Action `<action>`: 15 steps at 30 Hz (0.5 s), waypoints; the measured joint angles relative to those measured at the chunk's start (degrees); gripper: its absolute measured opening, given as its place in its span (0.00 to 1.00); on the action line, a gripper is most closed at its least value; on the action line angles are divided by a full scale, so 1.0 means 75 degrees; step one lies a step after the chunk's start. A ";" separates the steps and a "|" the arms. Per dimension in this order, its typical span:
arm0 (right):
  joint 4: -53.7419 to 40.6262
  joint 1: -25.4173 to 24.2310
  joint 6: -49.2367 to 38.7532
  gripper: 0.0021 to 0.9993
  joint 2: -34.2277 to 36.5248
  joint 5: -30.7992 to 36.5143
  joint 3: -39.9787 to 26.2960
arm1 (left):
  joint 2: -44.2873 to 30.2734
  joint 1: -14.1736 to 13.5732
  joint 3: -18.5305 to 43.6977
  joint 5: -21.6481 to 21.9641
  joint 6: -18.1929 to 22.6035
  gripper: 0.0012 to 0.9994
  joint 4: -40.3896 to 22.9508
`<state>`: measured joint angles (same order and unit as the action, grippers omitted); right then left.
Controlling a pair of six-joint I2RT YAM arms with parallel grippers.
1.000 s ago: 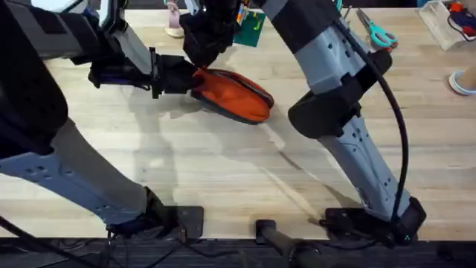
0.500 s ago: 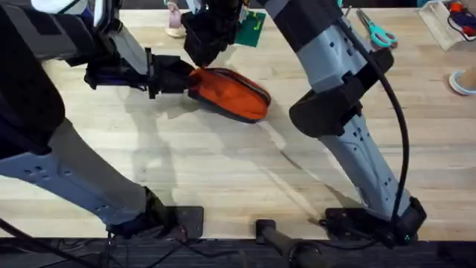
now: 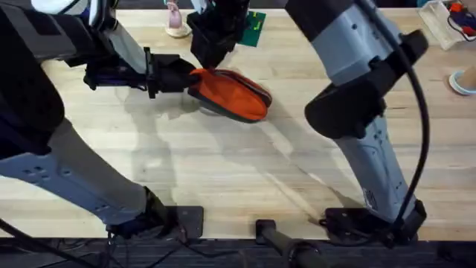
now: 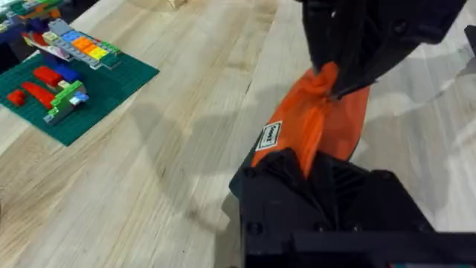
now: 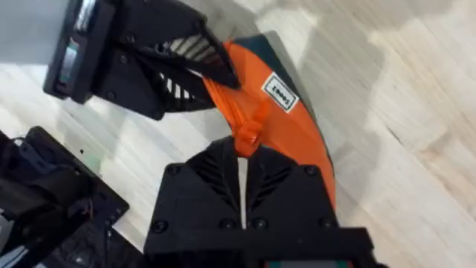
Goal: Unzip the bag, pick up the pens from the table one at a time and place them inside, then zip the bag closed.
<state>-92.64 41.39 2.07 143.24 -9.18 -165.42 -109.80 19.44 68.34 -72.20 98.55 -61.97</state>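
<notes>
Overhead: bag [image 3: 232, 95] pinched between left gripper [image 3: 190, 77], right gripper [image 3: 213, 65].

Arm links: light grey shells, black joints — black cable looping beside the right arm.
Left pincer [image 3: 192, 77]: black, ribbed fingers.
Right pincer [image 5: 242, 145]: black, screws behind.

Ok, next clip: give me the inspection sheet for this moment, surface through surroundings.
Surface: wooden table, bare in the near half.
Job's things: orange bag lying toward the far side; pens: nothing seen.
Clutter: green brick baseplate with coloured bricks; clear bin at the far right corner.
Grippers: left gripper clamps the bag's end; right gripper is shut on the zipper pull.
Cables: black cable along the right arm.
Surroundings: dark strip with loose cables beyond the table's near edge.
</notes>
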 joint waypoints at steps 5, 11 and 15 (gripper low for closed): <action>-0.0003 -0.0156 -0.0088 0.03 -0.0561 0.0247 0.1003 | -0.0006 0.0092 -0.0021 0.0492 -0.0003 0.04 0.0111; -0.0003 -0.0560 -0.0129 0.03 -0.1184 0.0602 0.1920 | -0.0026 0.0382 -0.0076 0.1092 -0.0001 0.04 0.0154; -0.0003 -0.0584 -0.0224 0.03 -0.1233 0.0719 0.2531 | -0.0026 0.0385 -0.0076 0.1180 -0.0001 0.04 0.0122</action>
<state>-92.66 37.01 0.39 133.99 -3.79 -146.44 -110.00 22.33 67.77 -63.35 98.54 -61.06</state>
